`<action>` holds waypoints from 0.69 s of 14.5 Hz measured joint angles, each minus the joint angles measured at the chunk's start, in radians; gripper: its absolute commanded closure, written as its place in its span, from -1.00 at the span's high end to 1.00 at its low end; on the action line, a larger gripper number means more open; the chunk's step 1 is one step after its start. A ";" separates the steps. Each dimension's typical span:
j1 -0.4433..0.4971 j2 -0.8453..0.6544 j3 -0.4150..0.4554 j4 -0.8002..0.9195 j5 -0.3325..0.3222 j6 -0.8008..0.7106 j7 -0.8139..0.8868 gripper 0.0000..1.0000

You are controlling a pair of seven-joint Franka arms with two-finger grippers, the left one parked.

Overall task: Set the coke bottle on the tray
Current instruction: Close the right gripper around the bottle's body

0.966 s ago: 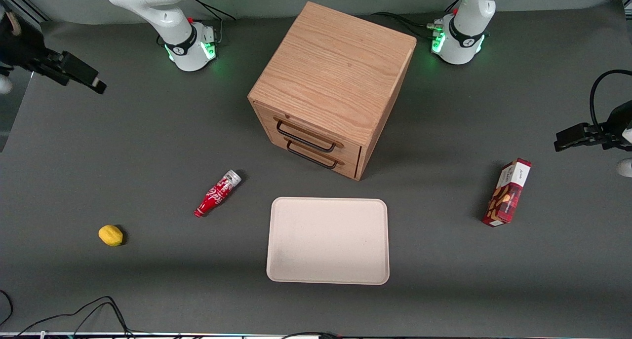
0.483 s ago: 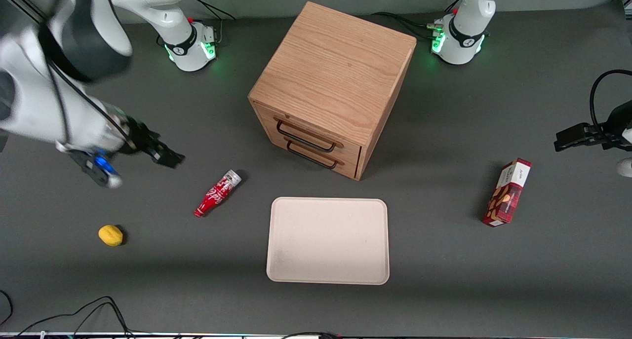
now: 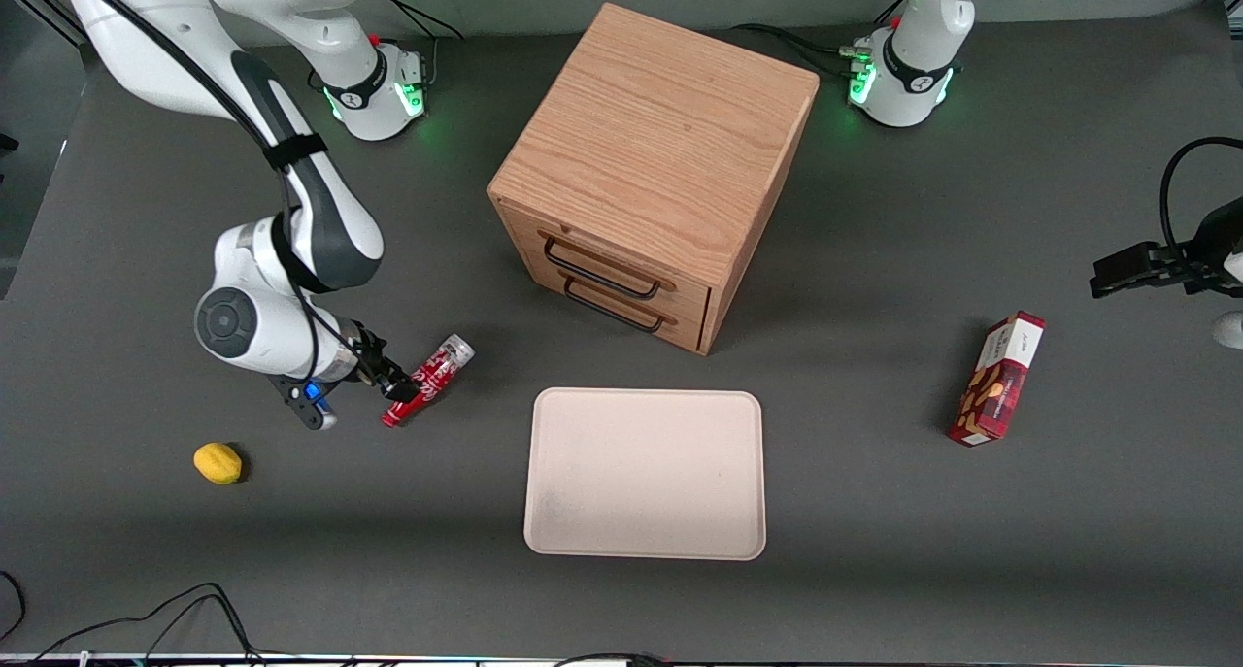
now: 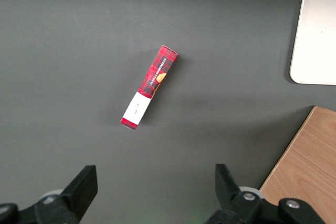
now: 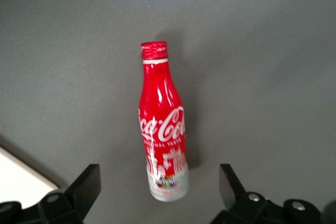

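The tool [image 3: 393, 387] hangs low over the table [image 3: 874, 550], above the coke bottle [image 3: 435, 370], its two fingers [image 5: 86, 184] spread wide with nothing between them; in the wrist view they stand on either side of the bottle's silver base end without touching it. White script on the red body reads "Coca-Cola", above a band of small white and coloured figures near the silver end. The right arm [image 3: 291, 220] reaches down from its base, bends at a white elbow joint and points the tool down toward the bottle. The bottle is slim and glossy red with a red cap, lying flat on the table, beside the tray [image 3: 646, 473] but apart from it, a little farther from the front camera. A wooden cabinet [image 3: 655, 162] with two dark drawer handles stands farther from the camera than the tray. A lemon [image 3: 218, 462] lies toward the working arm's end, and a red snack box [image 3: 997, 379] toward the parked arm's end.
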 measured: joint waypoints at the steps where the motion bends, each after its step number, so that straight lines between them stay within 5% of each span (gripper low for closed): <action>1: 0.003 0.017 0.003 -0.011 -0.007 0.036 0.011 1.00; 10: 0.010 0.099 0.026 -0.073 -0.060 0.220 0.078 0.98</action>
